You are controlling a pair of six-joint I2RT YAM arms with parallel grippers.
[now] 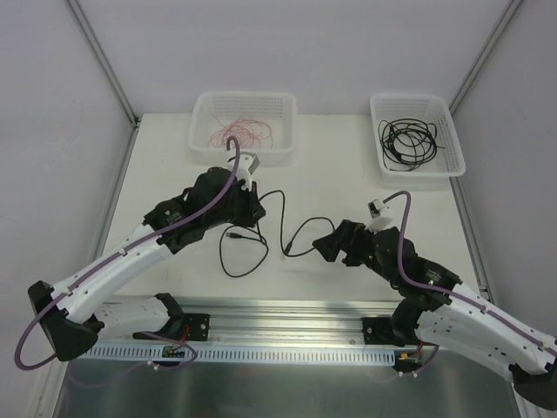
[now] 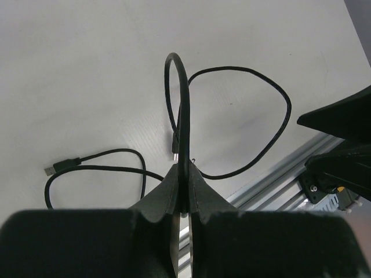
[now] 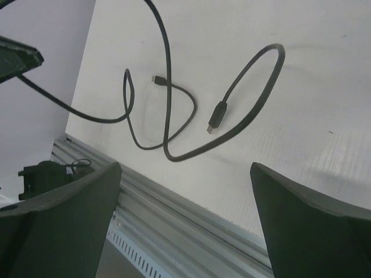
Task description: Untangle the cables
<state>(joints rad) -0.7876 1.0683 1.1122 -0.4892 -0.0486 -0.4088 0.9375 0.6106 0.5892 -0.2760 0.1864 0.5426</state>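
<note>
A black cable (image 1: 283, 222) lies in loose loops on the white table between my arms. My left gripper (image 1: 258, 209) is shut on it; in the left wrist view the fingertips (image 2: 174, 179) pinch the cable (image 2: 184, 104), which arcs up and loops right, with a USB plug (image 2: 58, 168) lying at the left. My right gripper (image 1: 324, 244) is open and empty, just right of the cable. In the right wrist view its gripper (image 3: 185, 167) hangs above the table edge, with the cable (image 3: 168, 104) and a plug (image 3: 217, 116) lying ahead.
A white basket (image 1: 202, 117) at the back left holds fine red-pink wires (image 1: 248, 131). A second white basket (image 1: 452, 139) at the back right holds coiled black cables (image 1: 407, 144). An aluminium rail (image 1: 287, 318) runs along the near edge.
</note>
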